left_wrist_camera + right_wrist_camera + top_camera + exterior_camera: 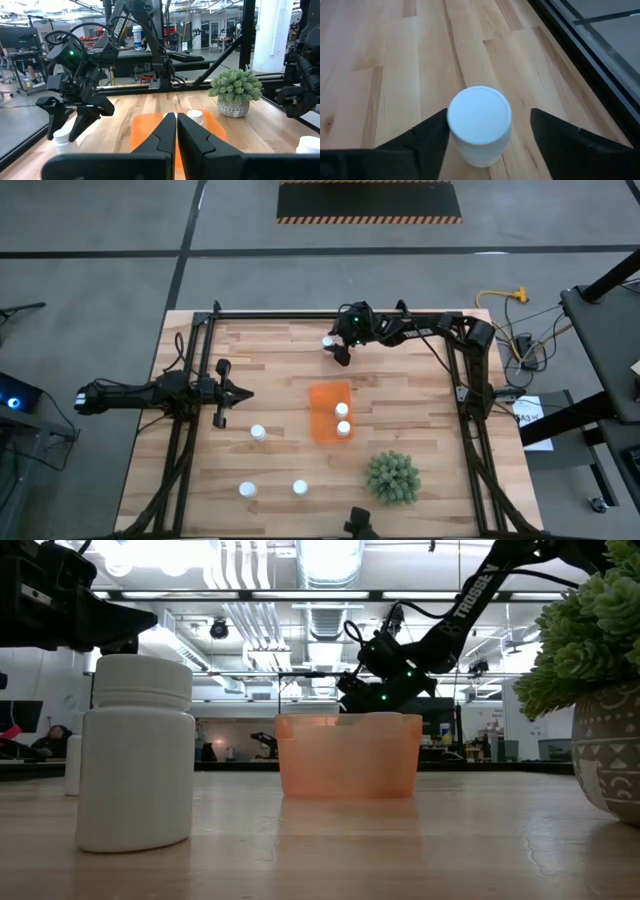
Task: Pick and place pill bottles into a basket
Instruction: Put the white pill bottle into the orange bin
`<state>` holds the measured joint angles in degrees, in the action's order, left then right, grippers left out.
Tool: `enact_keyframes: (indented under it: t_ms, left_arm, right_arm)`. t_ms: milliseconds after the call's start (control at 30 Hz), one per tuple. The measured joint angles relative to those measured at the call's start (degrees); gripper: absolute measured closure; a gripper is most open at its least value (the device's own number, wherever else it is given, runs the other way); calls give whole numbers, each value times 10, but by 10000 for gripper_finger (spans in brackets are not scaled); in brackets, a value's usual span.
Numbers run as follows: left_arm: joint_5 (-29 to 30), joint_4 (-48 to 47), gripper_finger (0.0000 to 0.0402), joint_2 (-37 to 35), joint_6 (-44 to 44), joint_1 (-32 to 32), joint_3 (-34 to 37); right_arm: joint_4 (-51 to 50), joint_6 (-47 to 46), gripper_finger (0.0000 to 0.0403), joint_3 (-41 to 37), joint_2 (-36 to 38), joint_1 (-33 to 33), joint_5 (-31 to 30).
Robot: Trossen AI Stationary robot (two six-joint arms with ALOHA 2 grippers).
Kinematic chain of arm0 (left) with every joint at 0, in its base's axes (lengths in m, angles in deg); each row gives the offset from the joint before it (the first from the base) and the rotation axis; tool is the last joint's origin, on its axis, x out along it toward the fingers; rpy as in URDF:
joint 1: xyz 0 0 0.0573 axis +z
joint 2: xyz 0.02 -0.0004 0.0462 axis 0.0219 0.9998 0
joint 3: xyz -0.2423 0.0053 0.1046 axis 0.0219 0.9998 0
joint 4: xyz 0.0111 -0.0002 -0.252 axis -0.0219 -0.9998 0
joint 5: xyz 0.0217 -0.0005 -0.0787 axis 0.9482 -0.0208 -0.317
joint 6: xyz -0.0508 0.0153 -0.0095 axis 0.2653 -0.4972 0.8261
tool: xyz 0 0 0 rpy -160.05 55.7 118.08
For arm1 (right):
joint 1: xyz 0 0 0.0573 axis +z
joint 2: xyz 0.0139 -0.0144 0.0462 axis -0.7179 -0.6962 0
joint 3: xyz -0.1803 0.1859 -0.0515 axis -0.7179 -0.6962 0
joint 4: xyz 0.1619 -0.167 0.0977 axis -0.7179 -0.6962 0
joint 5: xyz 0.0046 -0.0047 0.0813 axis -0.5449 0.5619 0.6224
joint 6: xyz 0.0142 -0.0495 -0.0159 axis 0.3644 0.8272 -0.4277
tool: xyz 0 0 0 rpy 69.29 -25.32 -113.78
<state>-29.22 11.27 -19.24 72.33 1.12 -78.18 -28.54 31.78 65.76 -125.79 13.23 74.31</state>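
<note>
The orange basket (322, 420) stands mid-table with two white pill bottles (342, 409) (343, 427) upright in it. Three more bottles stand on the table at the near left (258, 433) (247, 490) (300, 487). Another bottle (479, 125) stands upright near the far edge. My right gripper (340, 350) is open over it and slants down to the left, one finger on each side of the bottle. My left gripper (240, 392) is shut and empty, left of the basket, level above the table. My right gripper has one finger (427, 137) right beside the bottle's side (454, 135) and the other finger (560, 137) well apart from it. I cannot tell whether the nearer finger touches. The bottle stands upright on the table.
A round green spiky plant (392, 477) in a pot stands near the front right, next to the basket. The black frame rails (470, 410) run along the table's sides and far edge. Bare wood lies between the basket and the far bottle.
</note>
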Motion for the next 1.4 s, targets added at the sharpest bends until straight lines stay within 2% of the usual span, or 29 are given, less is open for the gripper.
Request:
enact_keyframes:
  t_ms: [300,767,1067,1400]
  left_arm:
    - [0,0,401,0,0,0,0]
    - [0,0,401,0,0,0,0]
    - [0,0,401,0,0,0,0]
    - [0,0,401,0,0,0,0]
  right_arm:
    - [3,4,262,0,0,0,0]
    - [-22,5,263,-1,21,2,6]
    - [-65,2,263,-27,124,22,22]
    - [-78,2,263,-108,271,76,23]
